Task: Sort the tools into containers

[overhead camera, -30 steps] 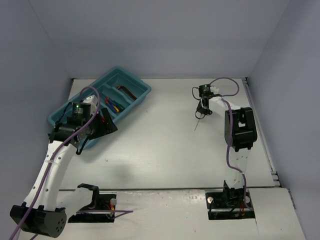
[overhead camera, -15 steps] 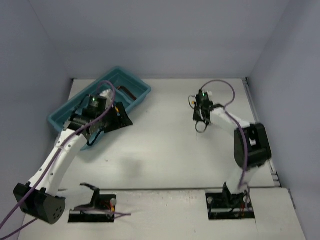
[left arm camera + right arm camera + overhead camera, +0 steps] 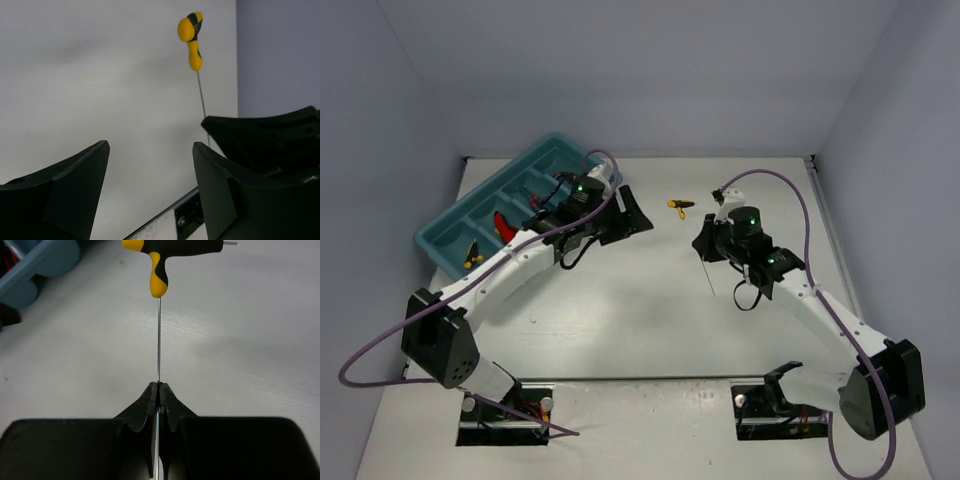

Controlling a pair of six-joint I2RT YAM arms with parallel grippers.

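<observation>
The right claw (image 3: 159, 387) is pinched fully closed on the thin metal shaft of a yellow-and-black driver (image 3: 159, 270). The shaft runs straight out ahead of the claw's tips to the T-shaped handle, and in the overhead view a further length of it sticks out behind the claw (image 3: 702, 243). There the handle (image 3: 680, 205) sits just beyond the claw, on the side away from the arm bases. The handle is held up in the air, clear of the white surface (image 3: 620, 300).

The left claw (image 3: 150, 146) stands wide, with nothing between its two dark fingers (image 3: 60, 190); only bare surface shows in the gap. The same driver (image 3: 190, 32) is well ahead of this claw and a little to its right, its shaft pointing back toward the camera.

From above, the left claw (image 3: 635, 212) is just past the end of the teal tray (image 3: 440, 235), its arm crossing over the nearest compartment and hiding most of it. The two claws face each other across a short stretch of surface, with the driver's handle between them.

Behind the left claw, a red knife (image 3: 503, 225) lies in a compartment further along the tray. A second yellow-and-black tool (image 3: 472, 257) lies in the end compartment farthest from the claw.
</observation>
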